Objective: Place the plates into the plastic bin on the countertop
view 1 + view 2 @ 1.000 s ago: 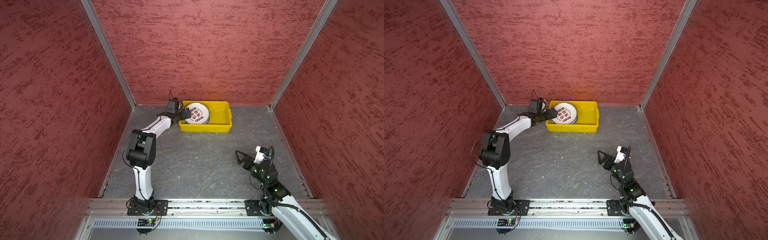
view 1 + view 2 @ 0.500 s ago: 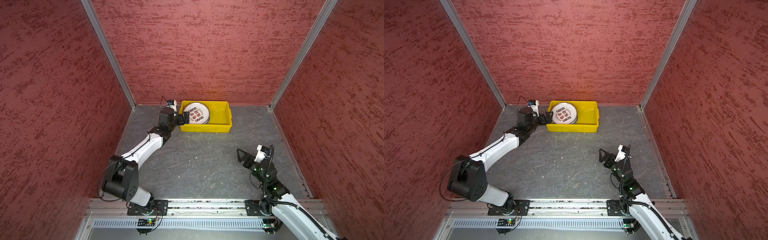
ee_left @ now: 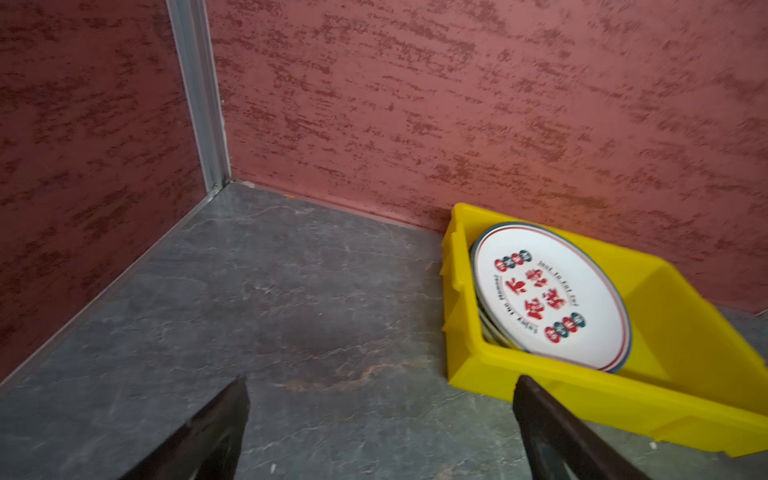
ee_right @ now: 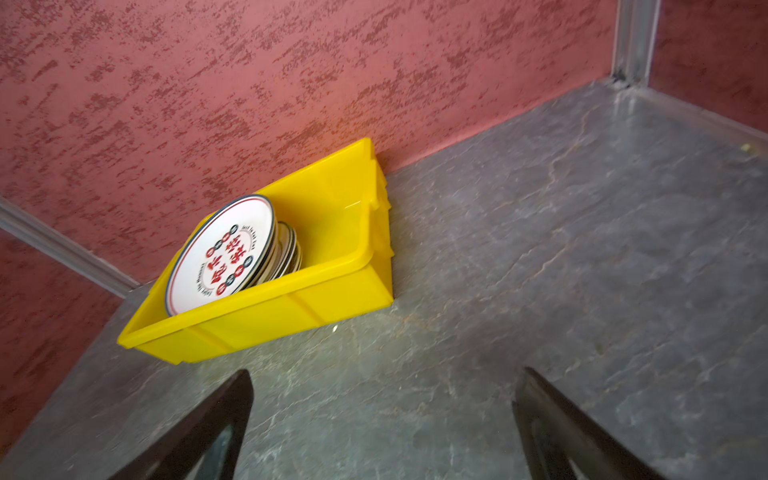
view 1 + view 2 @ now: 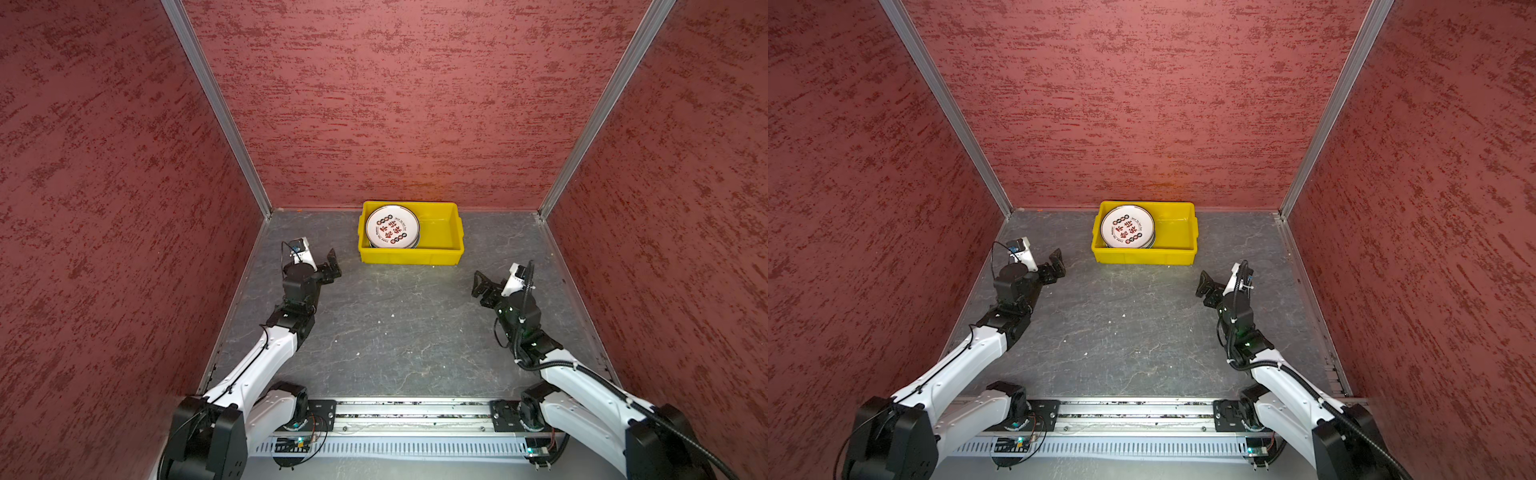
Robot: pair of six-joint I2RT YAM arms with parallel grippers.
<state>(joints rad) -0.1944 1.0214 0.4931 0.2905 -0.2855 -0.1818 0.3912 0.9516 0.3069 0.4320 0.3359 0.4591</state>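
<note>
Red textured walls (image 5: 374,104) close in three sides of a dark grey, pale-veined bench (image 5: 395,340), with aluminium rails (image 5: 216,104) running up the corners. Two white-and-black arms reach in from a mounting rail (image 5: 415,415) at the near edge, the left arm (image 5: 266,365) on the left and the right arm (image 5: 582,386) on the right in both top views.

The yellow plastic bin (image 5: 411,254) sits on the bench with its long side against the back wall, about midway along it. The plates (image 5: 392,226) are stacked in its left half. The top plate is white with a dark rim and red and black Chinese characters, and in the right wrist view it (image 4: 224,253) lies tilted over the flatter ones beneath.

The left fingers (image 5: 331,259) are spread wide and hold nothing, near the bin's front left corner but apart from it. In the left wrist view they (image 3: 216,428) frame bare bench. The right fingers (image 5: 480,282) also stand wide and empty, off the bin's front right corner.
</note>
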